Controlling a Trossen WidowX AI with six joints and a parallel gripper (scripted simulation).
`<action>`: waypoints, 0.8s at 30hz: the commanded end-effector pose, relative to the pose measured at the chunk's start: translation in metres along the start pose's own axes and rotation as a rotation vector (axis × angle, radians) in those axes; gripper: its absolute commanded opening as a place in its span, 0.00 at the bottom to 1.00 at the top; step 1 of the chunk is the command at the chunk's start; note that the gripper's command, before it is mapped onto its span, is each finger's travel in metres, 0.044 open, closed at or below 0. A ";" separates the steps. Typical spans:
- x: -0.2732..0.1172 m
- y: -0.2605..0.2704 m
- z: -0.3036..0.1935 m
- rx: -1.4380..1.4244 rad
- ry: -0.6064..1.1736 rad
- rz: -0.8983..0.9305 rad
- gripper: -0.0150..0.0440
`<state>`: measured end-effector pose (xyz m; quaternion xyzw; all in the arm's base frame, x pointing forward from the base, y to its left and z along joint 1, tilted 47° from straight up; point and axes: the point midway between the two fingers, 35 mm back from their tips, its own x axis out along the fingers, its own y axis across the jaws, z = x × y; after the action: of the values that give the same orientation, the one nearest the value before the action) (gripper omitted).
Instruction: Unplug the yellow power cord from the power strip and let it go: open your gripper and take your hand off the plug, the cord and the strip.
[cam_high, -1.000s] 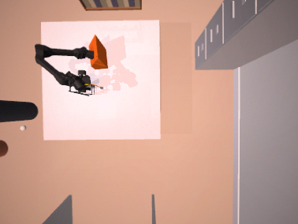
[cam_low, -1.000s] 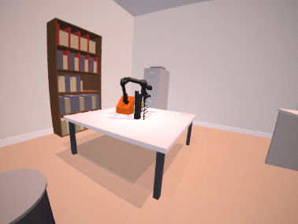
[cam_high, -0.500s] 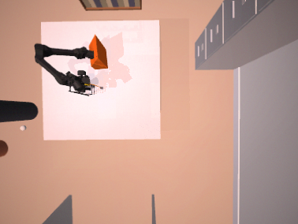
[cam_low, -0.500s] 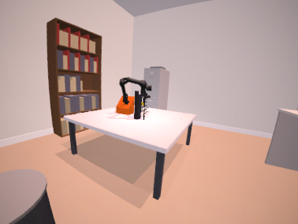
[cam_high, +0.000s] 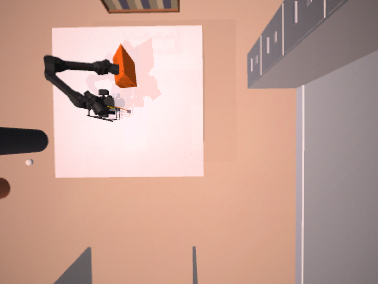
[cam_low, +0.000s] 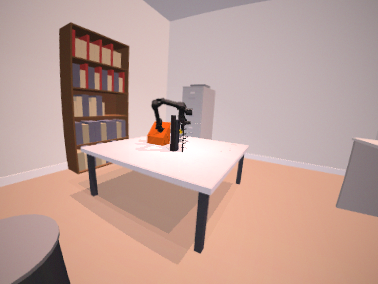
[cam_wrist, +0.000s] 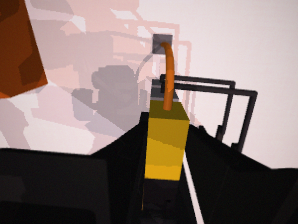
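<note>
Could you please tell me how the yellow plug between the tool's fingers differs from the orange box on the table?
The yellow rectangular plug is clamped in the black tool, while the large orange box sits on the white table. The plug is far smaller and narrower than the box. The plug has an orange cord curving from its end; the box has the black robot arm attached. Both are plain, block-shaped solids.

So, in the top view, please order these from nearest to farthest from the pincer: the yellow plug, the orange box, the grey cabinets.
1. Yellow plug: held between the pincer's fingers.
2. Orange box: on the table, just above the pincer in the picture.
3. Grey cabinets: far right, off the table.
</note>
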<state>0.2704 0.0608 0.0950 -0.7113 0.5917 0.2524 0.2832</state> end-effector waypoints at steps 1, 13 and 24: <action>-0.001 0.000 0.002 0.002 -0.001 -0.001 0.25; -0.001 -0.002 0.020 0.000 -0.002 -0.003 0.25; -0.003 -0.002 0.038 -0.001 -0.003 -0.004 0.25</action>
<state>0.2727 0.0608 0.0884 -0.7160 0.6038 0.2255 0.2683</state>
